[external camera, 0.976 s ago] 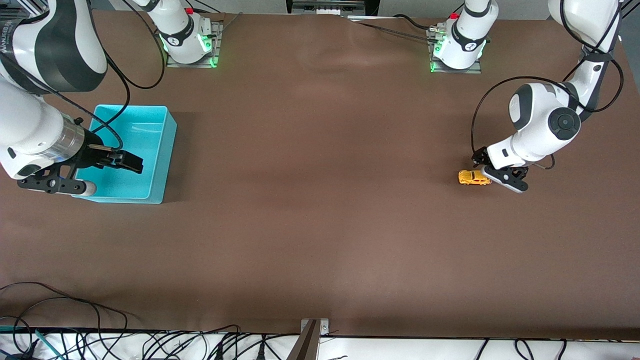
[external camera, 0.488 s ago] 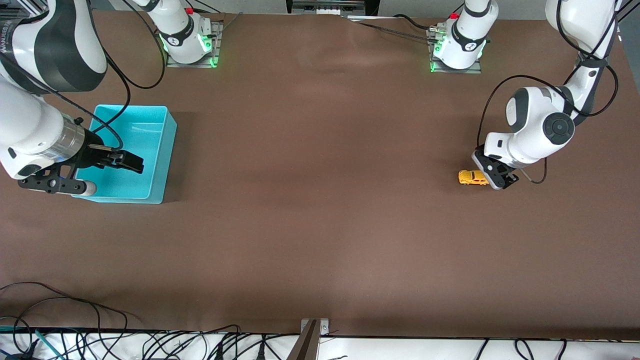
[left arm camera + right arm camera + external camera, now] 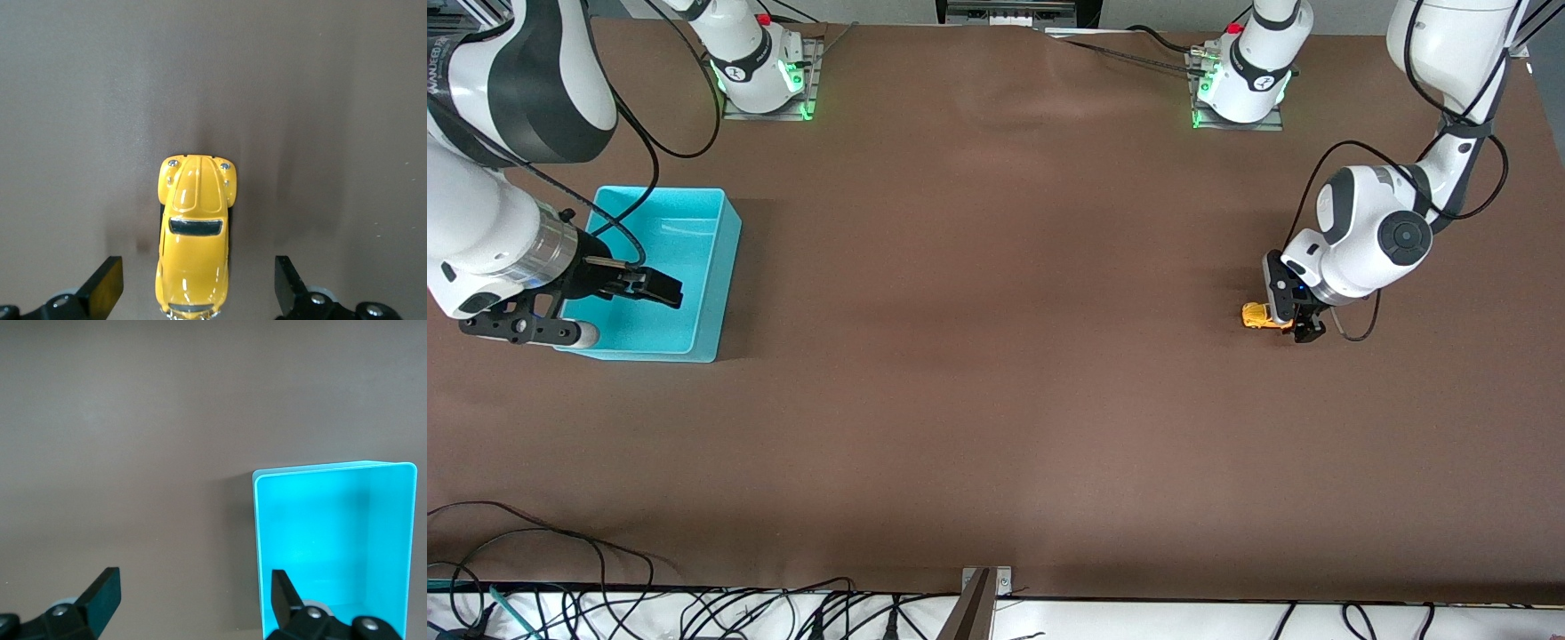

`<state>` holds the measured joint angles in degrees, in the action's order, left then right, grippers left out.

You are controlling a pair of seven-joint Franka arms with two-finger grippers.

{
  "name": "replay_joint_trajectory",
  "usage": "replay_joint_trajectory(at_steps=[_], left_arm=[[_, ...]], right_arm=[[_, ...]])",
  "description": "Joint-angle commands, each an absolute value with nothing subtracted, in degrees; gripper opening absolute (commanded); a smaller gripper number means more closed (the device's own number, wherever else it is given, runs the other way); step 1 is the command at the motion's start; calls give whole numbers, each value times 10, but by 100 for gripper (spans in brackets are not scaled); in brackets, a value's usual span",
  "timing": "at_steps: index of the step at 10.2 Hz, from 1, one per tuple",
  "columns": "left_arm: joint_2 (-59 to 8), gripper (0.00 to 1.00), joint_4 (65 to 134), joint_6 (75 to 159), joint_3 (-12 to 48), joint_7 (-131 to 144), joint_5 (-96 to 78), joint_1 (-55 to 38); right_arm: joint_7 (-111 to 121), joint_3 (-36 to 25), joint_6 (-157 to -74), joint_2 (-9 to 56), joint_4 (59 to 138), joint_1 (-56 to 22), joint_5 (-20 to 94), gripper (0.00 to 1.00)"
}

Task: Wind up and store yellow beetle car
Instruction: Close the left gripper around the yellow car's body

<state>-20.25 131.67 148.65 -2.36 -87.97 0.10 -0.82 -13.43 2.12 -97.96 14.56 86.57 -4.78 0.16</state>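
The yellow beetle car (image 3: 1256, 315) stands on its wheels on the brown table toward the left arm's end. My left gripper (image 3: 1294, 318) is low over its rear and hides that part in the front view. In the left wrist view the car (image 3: 195, 233) lies between the open fingers (image 3: 107, 287), with a gap on each side; nothing touches it. My right gripper (image 3: 660, 291) waits open and empty in the air at the teal bin (image 3: 694, 267). In the right wrist view the right gripper (image 3: 193, 597) straddles the bin's wall (image 3: 256, 547).
The teal bin is open-topped with nothing visible inside and stands at the right arm's end of the table. The two arm bases (image 3: 765, 76) (image 3: 1240, 84) stand along the table's top edge. Cables lie past the table's near edge (image 3: 694, 613).
My left gripper has turned and moved over the car's rear, so the car now lies between its open fingers. The car has stayed in place. The right arm has not moved.
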Motion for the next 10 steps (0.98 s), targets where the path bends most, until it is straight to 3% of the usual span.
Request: replay_joint_trajectory(at_steps=[1, 2, 6, 10], left_arm=[[-211, 89, 1307, 1495, -27, -903, 4, -19], [-211, 56, 1307, 1495, -27, -903, 3, -19], [-209, 0, 1307, 1495, -27, -903, 6, -19], [-214, 0, 1308, 1495, -28, -931, 11, -11]], right_arm=[[-130, 23, -980, 137, 875, -44, 13, 100], [-131, 23, -979, 137, 875, -44, 13, 100], [-131, 23, -980, 136, 875, -44, 13, 100], [-130, 23, -980, 137, 875, -44, 13, 100]])
